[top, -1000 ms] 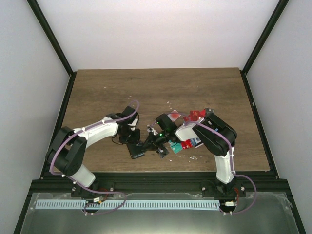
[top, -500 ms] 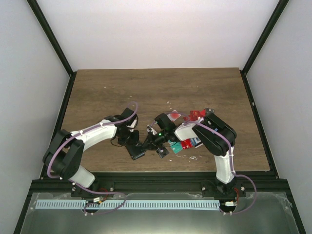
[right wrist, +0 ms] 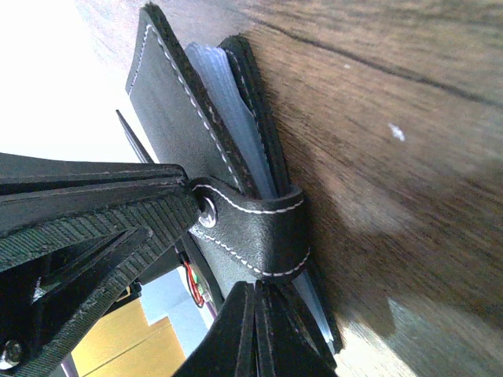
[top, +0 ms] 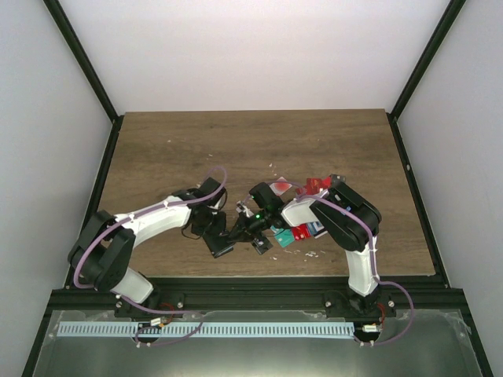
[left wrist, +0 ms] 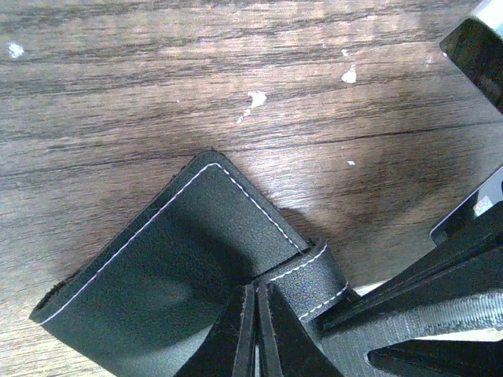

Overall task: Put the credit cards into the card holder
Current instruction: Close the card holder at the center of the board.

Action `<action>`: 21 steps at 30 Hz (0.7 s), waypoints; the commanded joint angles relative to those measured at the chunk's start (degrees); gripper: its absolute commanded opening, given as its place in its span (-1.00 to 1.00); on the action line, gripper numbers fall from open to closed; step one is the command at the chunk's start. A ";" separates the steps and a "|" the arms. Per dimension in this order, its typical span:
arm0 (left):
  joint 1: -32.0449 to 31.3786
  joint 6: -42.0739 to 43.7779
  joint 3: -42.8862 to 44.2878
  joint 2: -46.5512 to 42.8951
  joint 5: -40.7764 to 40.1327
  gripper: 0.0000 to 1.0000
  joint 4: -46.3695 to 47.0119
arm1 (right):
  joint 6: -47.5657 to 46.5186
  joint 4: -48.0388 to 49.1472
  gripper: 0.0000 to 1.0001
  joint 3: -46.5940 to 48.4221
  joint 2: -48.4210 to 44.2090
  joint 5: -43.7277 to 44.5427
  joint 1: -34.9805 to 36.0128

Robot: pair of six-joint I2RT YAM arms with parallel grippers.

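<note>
The black card holder (top: 222, 244) lies closed on the wood, its snap tab fastened, and shows in the left wrist view (left wrist: 181, 259). In the right wrist view (right wrist: 169, 102) light blue sleeves show between its covers. My left gripper (left wrist: 256, 289) is shut, with its tips pressing on the top cover beside the tab (left wrist: 318, 275). My right gripper (right wrist: 255, 287) is shut, with its tips against the holder's edge under the tab loop (right wrist: 259, 228). Credit cards lie by the right arm: red (top: 313, 186), white with a red circle (top: 281, 187), teal (top: 280, 236), and red (top: 299, 232).
The two grippers (top: 232, 229) meet tip to tip over the holder near the table's front edge (top: 259, 275). The cards lie under and behind the right arm (top: 346, 212). Small white flecks (left wrist: 255, 98) dot the wood.
The left arm's elbow and forearm have shifted slightly. Both grippers stay at the card holder, which has not visibly moved.
</note>
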 commanded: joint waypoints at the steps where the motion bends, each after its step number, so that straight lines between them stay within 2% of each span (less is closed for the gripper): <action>1: -0.79 -1.35 -3.14 3.22 -7.29 -0.92 -7.96 | -0.70 -8.23 -0.99 -1.27 3.36 9.96 -0.25; 21: -8.06 -8.85 -4.03 10.69 -14.47 -0.92 -14.45 | -1.07 -8.97 -0.99 -1.82 1.88 10.25 -0.34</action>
